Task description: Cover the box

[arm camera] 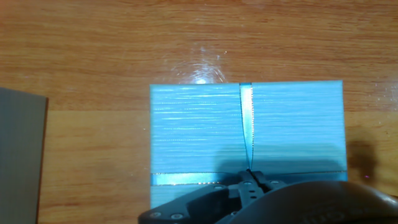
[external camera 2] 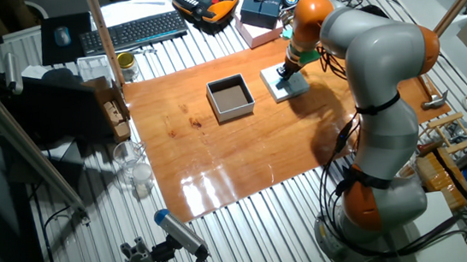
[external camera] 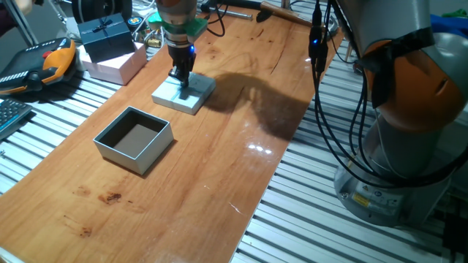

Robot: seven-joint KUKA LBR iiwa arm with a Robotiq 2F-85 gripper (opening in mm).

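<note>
The box [external camera: 133, 139] stands open on the wooden table, with pale blue-grey walls and a dark brown inside; it also shows in the other fixed view [external camera 2: 230, 97] and at the left edge of the hand view [arm camera: 22, 155]. Its pale blue lid [external camera: 186, 96] lies flat a short way behind and to the right of it, crossed by a thin ribbon [arm camera: 247, 124]. My gripper [external camera: 181, 79] points straight down on the lid's top. In the hand view the fingertips [arm camera: 251, 179] meet at the ribbon crossing, pinching the ribbon. The lid [arm camera: 199, 130] rests on the table.
A pink box [external camera: 117, 64] with a dark navy ribboned box [external camera: 106, 35] on top stands at the table's back left. An orange and black pendant [external camera: 51, 62] lies left of it. A keyboard [external camera 2: 134, 30] and glass jars [external camera 2: 134, 171] sit off the table.
</note>
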